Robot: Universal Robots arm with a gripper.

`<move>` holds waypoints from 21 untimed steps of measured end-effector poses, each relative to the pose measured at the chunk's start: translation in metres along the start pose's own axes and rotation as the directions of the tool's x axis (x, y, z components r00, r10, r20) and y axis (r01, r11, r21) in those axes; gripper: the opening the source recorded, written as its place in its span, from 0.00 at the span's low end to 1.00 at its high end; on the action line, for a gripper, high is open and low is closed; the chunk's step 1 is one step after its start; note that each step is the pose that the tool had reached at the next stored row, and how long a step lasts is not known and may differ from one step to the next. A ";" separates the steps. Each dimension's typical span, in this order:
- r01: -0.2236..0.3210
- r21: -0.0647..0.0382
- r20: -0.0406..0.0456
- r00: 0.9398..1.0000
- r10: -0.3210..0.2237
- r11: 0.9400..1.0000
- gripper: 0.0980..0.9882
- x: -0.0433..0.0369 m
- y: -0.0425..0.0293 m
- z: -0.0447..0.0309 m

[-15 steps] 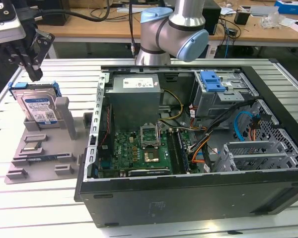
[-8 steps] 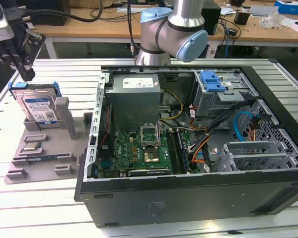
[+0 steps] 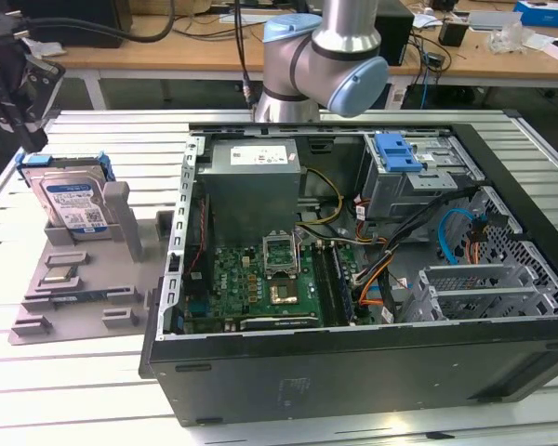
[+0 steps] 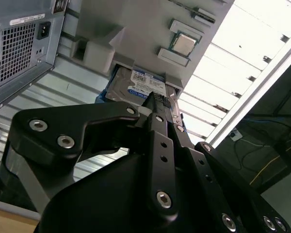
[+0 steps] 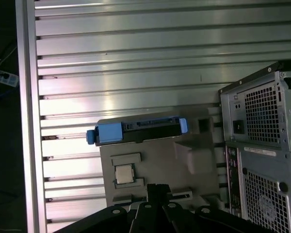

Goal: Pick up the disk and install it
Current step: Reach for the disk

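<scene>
Exterior view: the disk [image 3: 73, 200] stands on edge at the far end of a grey holder [image 3: 74, 297] on the worktop [image 3: 74, 400], at the exterior view's left of the open computer case [image 3: 353, 390].

Second wrist view: the gripper [image 4: 157, 99] is clenched on nothing, clear of the disk.

First wrist view: blue rails edge the disk.

Metal disk [image 3: 73, 200], blue plastic rails [image 5: 109, 132], ribbed metal table [image 5: 136, 48]
</scene>
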State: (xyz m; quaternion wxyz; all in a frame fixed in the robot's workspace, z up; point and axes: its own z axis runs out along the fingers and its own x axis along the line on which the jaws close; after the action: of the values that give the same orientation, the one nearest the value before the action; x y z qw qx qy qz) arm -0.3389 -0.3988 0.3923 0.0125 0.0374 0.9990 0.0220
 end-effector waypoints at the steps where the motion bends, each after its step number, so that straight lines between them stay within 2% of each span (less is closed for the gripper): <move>1: 0.000 0.000 0.000 1.000 0.000 1.000 0.01 0.0034 -0.0003 0.0000; 11: 0.000 0.000 0.000 1.000 0.000 1.000 0.01 0.0298 -0.0022 0.0003; 15: 0.000 0.000 0.000 1.000 0.000 1.000 0.01 0.0423 -0.0032 0.0021; 21: 0.000 0.001 0.000 1.000 0.000 1.000 0.01 0.0558 -0.0028 0.0054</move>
State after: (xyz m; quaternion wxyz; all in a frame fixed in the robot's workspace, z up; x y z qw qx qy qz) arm -0.3947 -0.3971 0.3855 0.0125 0.0374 0.9990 0.0215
